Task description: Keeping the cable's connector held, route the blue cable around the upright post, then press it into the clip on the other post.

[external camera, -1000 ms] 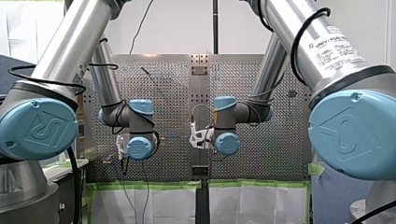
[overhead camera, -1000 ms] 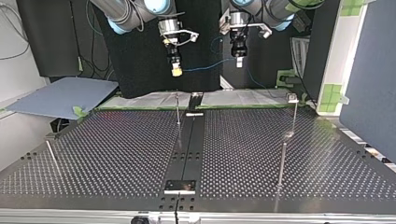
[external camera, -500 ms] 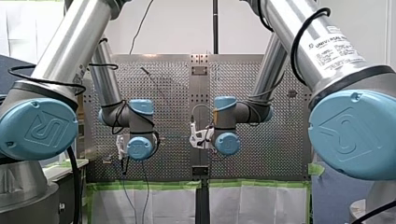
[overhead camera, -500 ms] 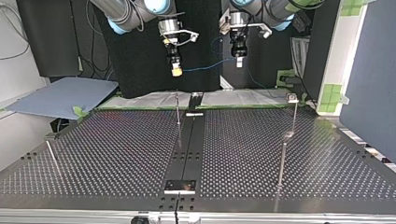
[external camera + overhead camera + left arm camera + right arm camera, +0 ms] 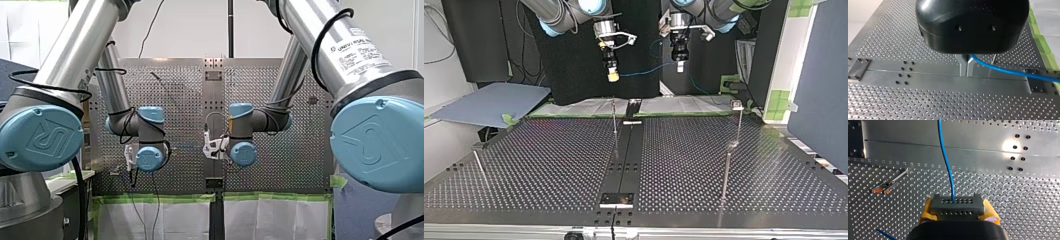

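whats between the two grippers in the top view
Only the blue cable, strung in the air from the connector in my right gripper to my left gripper; the top view shows it.

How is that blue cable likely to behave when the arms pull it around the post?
Probably flexible yet slightly springy: the blue cable curves gently away from the connector held in my right gripper. Likely light, being so thin. It might slip through the bare metal fingers of my left gripper.
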Available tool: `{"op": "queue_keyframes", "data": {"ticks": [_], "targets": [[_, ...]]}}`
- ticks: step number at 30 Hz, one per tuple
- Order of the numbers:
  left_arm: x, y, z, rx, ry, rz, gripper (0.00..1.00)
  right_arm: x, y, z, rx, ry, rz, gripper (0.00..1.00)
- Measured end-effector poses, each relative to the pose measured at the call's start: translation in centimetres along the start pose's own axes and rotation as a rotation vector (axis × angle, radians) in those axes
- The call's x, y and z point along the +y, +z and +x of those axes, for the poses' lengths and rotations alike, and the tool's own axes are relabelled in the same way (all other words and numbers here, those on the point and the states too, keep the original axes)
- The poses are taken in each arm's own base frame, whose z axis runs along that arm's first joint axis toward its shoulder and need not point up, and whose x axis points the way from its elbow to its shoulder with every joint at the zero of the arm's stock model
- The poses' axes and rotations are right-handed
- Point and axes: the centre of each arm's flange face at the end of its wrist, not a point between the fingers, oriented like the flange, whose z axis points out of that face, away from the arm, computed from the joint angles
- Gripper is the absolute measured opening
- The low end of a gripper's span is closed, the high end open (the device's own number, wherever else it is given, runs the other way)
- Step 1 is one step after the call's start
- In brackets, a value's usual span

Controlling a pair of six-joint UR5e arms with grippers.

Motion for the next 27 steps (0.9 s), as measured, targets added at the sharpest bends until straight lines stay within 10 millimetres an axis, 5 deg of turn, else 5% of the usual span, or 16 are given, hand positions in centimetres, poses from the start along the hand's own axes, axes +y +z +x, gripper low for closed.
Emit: {"op": "queue_keyframes", "data": {"ticks": [8, 21, 27], "targets": [[0.0, 0.0, 0.0, -0.001, 0.000, 0.000, 0.00, -0.2, 0.0, -0.1, -0.003, -0.002, 0.004, 0.00], [0.0, 0.1, -0.1, -0.003, -0.002, -0.001, 0.00, -1.1, -1.5, -6.3, -0.124, -0.038, 0.027, 0.00], [0.0, 0.1, -0.1, -0.003, -0.002, -0.001, 0.00, -1.1, -1.6, -6.9, -0.134, -0.041, 0.029, 0.00]]}}
